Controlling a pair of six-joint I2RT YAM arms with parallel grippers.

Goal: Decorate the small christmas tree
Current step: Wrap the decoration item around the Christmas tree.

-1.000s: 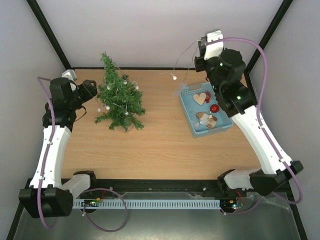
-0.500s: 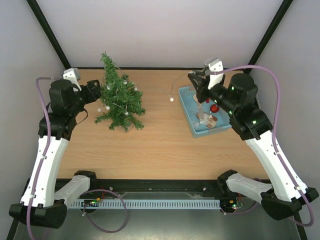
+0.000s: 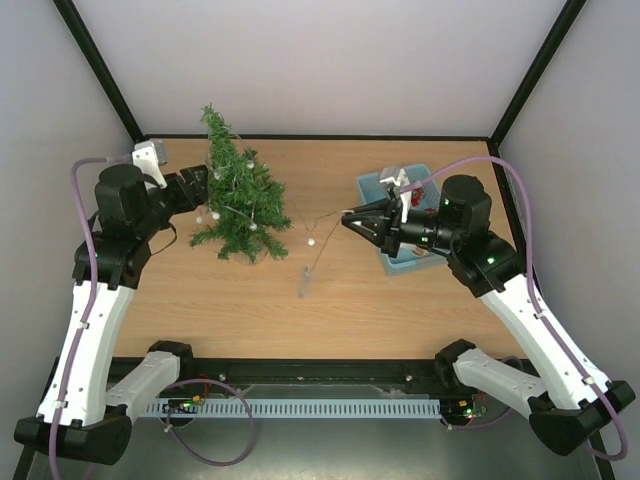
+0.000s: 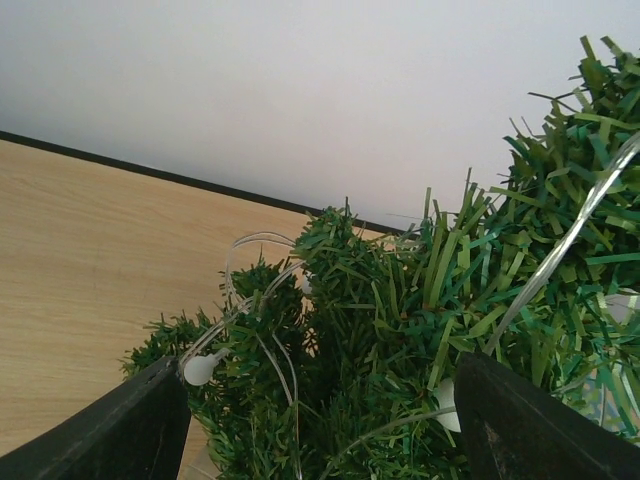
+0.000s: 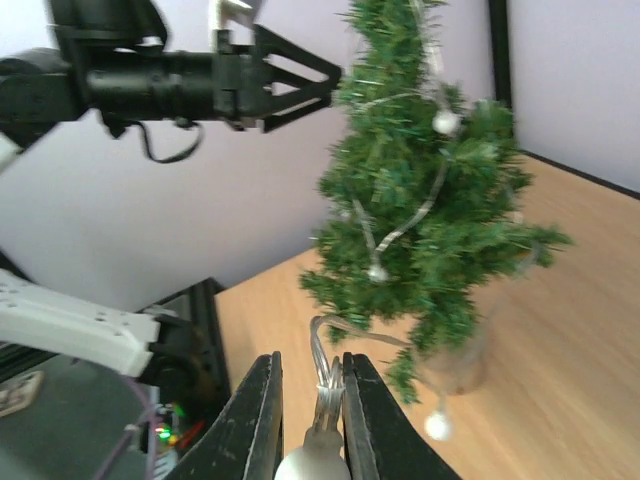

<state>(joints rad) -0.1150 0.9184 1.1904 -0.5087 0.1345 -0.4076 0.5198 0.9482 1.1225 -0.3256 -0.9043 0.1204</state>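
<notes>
Small christmas tree [image 3: 240, 205] upright; left end effector [image 3: 203, 187] released, right end effector [image 3: 346, 217] grasping wire [image 5: 320, 345].

The small christmas tree [image 3: 240, 200], a bushy dark green miniature conifer with a pointed top, is standing upright on the far left part of the wooden table [image 3: 400, 300], its branches carrying a clear light string [image 4: 560, 255] with small white bulbs.

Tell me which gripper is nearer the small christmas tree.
Left. The left gripper sits open against the left branches of the small christmas tree; the right gripper, shut on the light string, is apart from it over the table to its right.
</notes>
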